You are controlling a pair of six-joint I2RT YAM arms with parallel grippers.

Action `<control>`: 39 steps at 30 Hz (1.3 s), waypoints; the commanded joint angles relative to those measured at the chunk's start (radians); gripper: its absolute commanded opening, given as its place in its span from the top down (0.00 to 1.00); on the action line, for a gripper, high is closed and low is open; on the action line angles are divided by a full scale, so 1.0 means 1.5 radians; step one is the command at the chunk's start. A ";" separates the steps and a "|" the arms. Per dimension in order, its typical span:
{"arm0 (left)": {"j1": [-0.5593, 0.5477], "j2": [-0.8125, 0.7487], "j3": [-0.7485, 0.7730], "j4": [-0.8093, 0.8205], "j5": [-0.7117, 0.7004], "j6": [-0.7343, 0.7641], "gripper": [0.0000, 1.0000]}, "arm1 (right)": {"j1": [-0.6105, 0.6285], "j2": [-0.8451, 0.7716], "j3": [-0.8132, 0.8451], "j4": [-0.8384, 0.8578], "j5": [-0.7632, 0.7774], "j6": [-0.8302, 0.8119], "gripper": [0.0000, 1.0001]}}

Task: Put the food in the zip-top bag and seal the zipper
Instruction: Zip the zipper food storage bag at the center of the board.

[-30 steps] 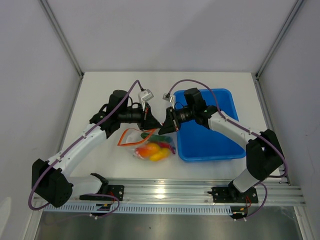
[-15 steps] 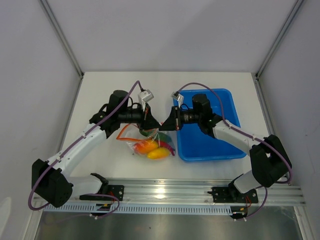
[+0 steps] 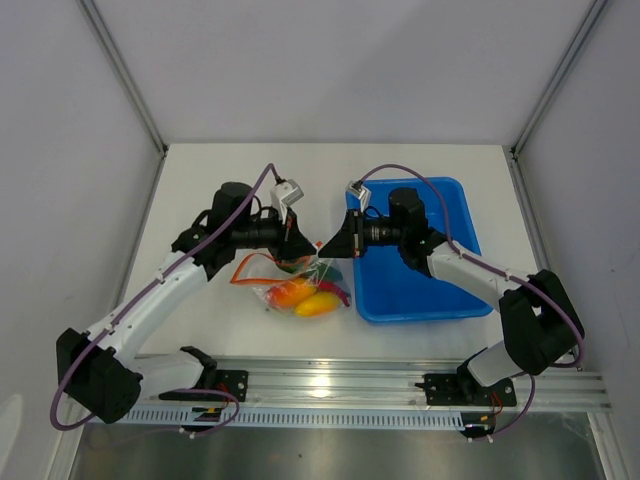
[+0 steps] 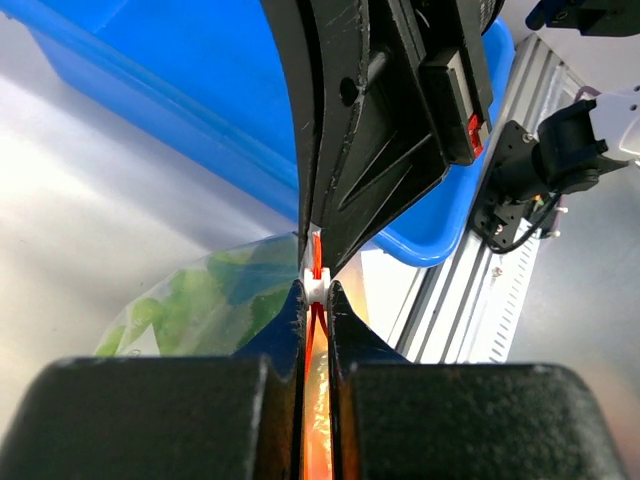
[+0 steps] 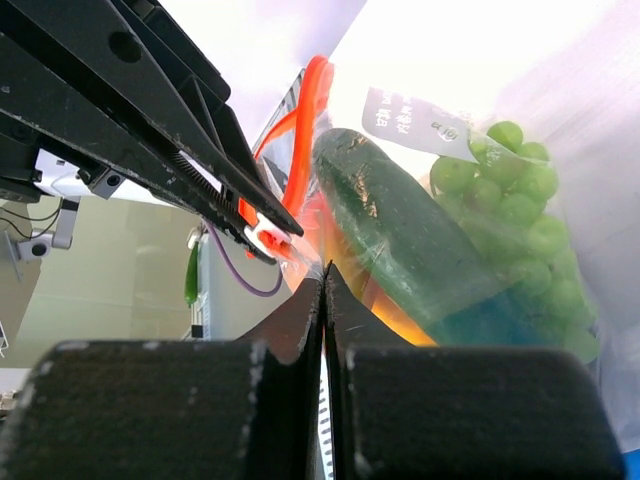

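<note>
The clear zip-top bag (image 3: 300, 285) holds the food: an orange-yellow pepper (image 3: 298, 294), a dark green cucumber (image 5: 400, 235) and green grapes (image 5: 520, 190). My two grippers meet tip to tip over the bag's right end. The left gripper (image 3: 311, 247) (image 4: 316, 292) is shut on the red-orange zipper (image 4: 317, 330), right behind a small white slider (image 4: 316, 284). Facing it, the right gripper (image 3: 326, 247) (image 5: 323, 272) is shut on the bag's clear edge beside the slider. The rest of the zipper (image 3: 243, 272) curves away to the left.
A blue tray (image 3: 420, 290) lies to the right of the bag, under the right arm. The metal rail (image 3: 330, 385) with the arm bases runs along the near edge. White walls close in the left, right and back sides.
The right gripper has turned a little, and its tips still meet the left gripper's. The left arm has shifted slightly left, and the bag's mouth end has risen a little.
</note>
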 commanded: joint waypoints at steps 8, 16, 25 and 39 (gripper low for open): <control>0.000 -0.014 0.025 -0.044 0.003 0.018 1.00 | -0.014 0.003 0.053 0.035 -0.092 -0.054 1.00; 0.000 -0.004 0.052 -0.052 0.023 0.021 0.99 | 0.046 0.033 0.188 -0.318 -0.054 -0.298 0.61; 0.000 -0.003 0.065 -0.053 0.035 0.021 0.99 | 0.054 0.060 0.197 -0.332 -0.076 -0.312 0.66; -0.001 0.000 0.060 -0.050 0.058 0.009 0.99 | 0.058 0.086 0.235 -0.353 -0.080 -0.334 0.80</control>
